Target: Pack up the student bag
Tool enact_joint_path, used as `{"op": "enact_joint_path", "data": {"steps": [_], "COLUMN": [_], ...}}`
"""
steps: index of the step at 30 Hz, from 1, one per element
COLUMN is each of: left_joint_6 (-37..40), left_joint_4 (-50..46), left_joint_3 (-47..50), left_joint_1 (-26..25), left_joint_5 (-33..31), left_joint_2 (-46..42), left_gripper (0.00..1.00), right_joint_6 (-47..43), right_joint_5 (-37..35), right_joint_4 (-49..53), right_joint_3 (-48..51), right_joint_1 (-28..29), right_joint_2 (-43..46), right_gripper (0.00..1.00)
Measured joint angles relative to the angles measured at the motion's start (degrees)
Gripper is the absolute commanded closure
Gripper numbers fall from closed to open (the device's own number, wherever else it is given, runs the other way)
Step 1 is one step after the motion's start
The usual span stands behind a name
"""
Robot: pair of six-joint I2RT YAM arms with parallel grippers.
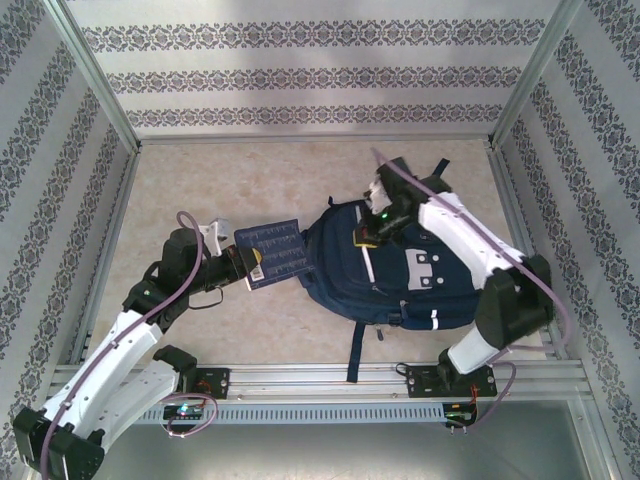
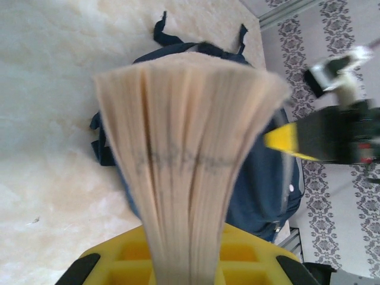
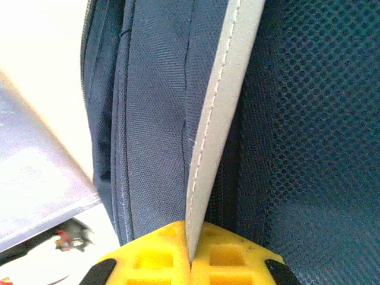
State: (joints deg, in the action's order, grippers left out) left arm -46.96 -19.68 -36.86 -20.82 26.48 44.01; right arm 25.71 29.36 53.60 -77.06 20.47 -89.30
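Left end effector (image 1: 243, 268) is clamped on the spine end of a blue book (image 1: 277, 250), holding it off the worktop (image 1: 250, 180) with its far edge at the 9 o'clock side of the student bag (image 1: 410, 275). Right end effector (image 1: 372, 228) is pinched tight on the bag's pale grey trim, in from the edge, its yellow pads meeting with just the fabric between them.

Navy blue and bulky, the student bag lies flat at the middle right of the worktop, with a white buckle patch (image 1: 425, 268) on its front and a dark strap (image 1: 354, 360) trailing toward 6 o'clock over the near rail.

From overhead the book shows its printed blue cover and both arms show reaching in from 7 and 4 o'clock. The left wrist view gives the book end-on instead: cream page edges (image 2: 190, 130) fanned wide, the bag behind them. The right wrist view brings out the woven navy cloth, a pale grey stitched trim (image 3: 217, 107) running into the closed pads, and a dark mesh lining (image 3: 309, 119) at 3 o'clock
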Motion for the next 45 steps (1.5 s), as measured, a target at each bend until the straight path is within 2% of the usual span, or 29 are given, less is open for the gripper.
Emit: {"op": "enact_joint_path", "data": {"steps": [4,13,16,23,32,43,45], "left_joint_6": [-2.36,-4.02,-4.7,-9.35,-11.82,-13.2,-14.99], "left_joint_4": [3.67,8.22,11.98,22.69,32.61,40.85,44.63], "left_joint_3": [2.08,-0.85,-1.29,-0.37,-2.82,-21.35,-23.74], "left_joint_1": [0.7,0.7,0.7,0.09,-7.34,-15.02,-16.39], "left_joint_5": [1.73,4.26,7.04,13.79,17.05,17.0,17.03], "left_joint_2": [2.6,3.69,6.49,19.02,30.93,57.2,62.27], "left_gripper": [1.0,1.0,1.0,1.0,1.0,1.0,0.86], "right_joint_6": [0.35,1.49,3.61,10.21,14.25,15.13,15.13], "right_joint_5": [5.35,13.2,16.74,24.17,26.29,27.06,27.06], "right_joint_4": [0.59,-0.94,-3.91,-11.5,-14.75,-16.15,-16.39], "right_joint_3": [-0.96,0.46,2.58,6.1,6.32,6.32,6.47], "right_joint_1": [-5.55,-6.32,-7.58,-10.27,-11.3,-10.93,-10.95], "right_joint_2": [6.88,10.45,13.49,17.79,17.77,17.73,17.73], "right_gripper": [1.0,1.0,1.0,1.0,1.0,1.0,1.0]}}
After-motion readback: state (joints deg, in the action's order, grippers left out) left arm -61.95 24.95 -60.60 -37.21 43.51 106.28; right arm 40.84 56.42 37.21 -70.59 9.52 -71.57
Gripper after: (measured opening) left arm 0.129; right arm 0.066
